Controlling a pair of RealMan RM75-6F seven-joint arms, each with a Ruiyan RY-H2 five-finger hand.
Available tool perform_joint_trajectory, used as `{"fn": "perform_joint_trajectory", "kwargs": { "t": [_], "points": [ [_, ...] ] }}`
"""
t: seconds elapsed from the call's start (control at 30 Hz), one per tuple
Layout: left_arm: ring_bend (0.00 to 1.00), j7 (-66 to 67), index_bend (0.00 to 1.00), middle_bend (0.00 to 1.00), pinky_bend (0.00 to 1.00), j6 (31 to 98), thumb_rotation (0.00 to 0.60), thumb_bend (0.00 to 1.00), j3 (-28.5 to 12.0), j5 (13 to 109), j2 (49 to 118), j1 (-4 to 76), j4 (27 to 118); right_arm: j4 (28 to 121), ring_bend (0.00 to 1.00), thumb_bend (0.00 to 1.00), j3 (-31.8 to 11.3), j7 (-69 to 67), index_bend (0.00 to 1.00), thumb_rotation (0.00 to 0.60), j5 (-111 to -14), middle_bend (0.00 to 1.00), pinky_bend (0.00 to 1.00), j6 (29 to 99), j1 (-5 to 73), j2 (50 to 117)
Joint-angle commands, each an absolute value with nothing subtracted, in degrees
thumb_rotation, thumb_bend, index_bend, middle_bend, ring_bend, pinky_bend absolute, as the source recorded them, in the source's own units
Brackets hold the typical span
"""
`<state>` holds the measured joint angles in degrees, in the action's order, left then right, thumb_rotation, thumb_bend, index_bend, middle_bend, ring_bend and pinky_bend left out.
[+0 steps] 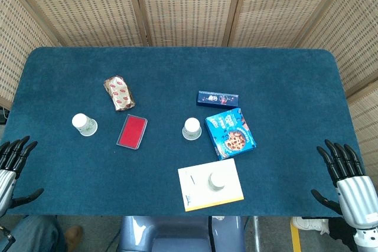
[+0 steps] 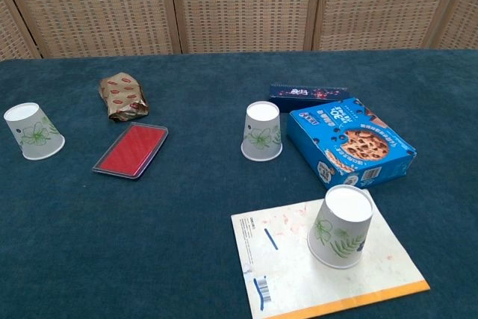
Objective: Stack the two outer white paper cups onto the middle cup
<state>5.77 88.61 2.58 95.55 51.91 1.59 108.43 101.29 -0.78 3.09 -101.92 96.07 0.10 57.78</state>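
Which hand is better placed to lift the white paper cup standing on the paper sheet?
Probably the right hand: this upside-down white paper cup stands right of centre, farther from the left hand.

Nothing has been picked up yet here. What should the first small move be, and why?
Probably reach the left hand toward the far-left cup. Both hands sit open at the table's near edge, the right hand likewise idle, and all three cups stand upside down and apart. That cup has bare cloth around it.
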Motion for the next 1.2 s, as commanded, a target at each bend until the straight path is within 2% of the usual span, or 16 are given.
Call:
{"fn": "perform_joint_trajectory", "kwargs": {
  "t": [0.03,0.27,0.37,0.4,0.43,0.6,0.77,0.87,1.2],
  "points": [
    [0.0,5.79,0.0,0.0,0.0,88.5,0.6,0.0,2.58,95.49,51.86,1.61,108.48,101.4,0.0,0.0,-0.69,3.15,0.0,0.6,-101.97,0.0,0.0,96.06,0.04,57.7],
    [0.0,5.83,0.0,0.0,0.0,87.69,0.6,0.0,2.62,94.93,51.7,1.8,109.05,101.96,0.0,0.0,0.36,2.8,0.0,0.6,-102.62,0.0,0.0,93.34,0.96,57.52],
    [0.0,5.45,0.0,0.0,0.0,88.05,0.6,0.0,2.42,94.81,51.54,1.71,109.01,101.85,0.0,0.0,0.73,0.51,0.05,0.6,-104.6,0.01,0.0,90.26,3.4,57.88],
    [0.0,5.57,0.0,0.0,0.0,87.48,0.6,0.0,2.19,93.94,51.66,1.93,109.02,101.67,0.0,0.0,1.59,-1.52,0.06,0.6,-108.27,0.02,0.0,84.6,7.51,58.31],
    [0.0,5.88,0.0,0.0,0.0,87.02,0.6,0.0,2.02,93.43,51.76,2.15,109.11,101.66,0.01,0.0,1.69,-3.54,0.09,0.6,-109.18,0.05,0.01,81.88,9.72,58.24],
    [0.0,7.53,0.0,0.0,0.0,85.4,0.6,0.0,1.43,91.59,52.31,2.91,109.74,102.65,0.14,0.05,1.87,-8.14,0.2,0.6,-111.01,0.2,0.18,72.85,16.89,58.8],
    [0.0,8.52,0.0,0.0,0.0,84.34,0.6,0.0,1.06,90.3,52.63,3.42,110.02,103.55,0.21,0.19,0.67,-6.7,0.27,0.6,-108.92,0.28,0.25,66.55,21.01,61.03],
    [0.0,8.73,0.0,0.0,0.0,83.8,0.6,0.0,0.82,89.49,52.67,3.7,110.05,104.51,0.22,0.22,0.09,-4.72,0.27,0.6,-106.55,0.29,0.26,61.92,23.37,62.7],
    [0.0,7.99,0.0,0.0,0.0,82.65,0.6,0.0,0.63,88.54,52.35,4.32,110.1,105.63,0.23,0.29,-3.58,5.89,0.28,0.6,-96.76,0.3,0.27,53.41,28.08,69.68]
  ]
}}
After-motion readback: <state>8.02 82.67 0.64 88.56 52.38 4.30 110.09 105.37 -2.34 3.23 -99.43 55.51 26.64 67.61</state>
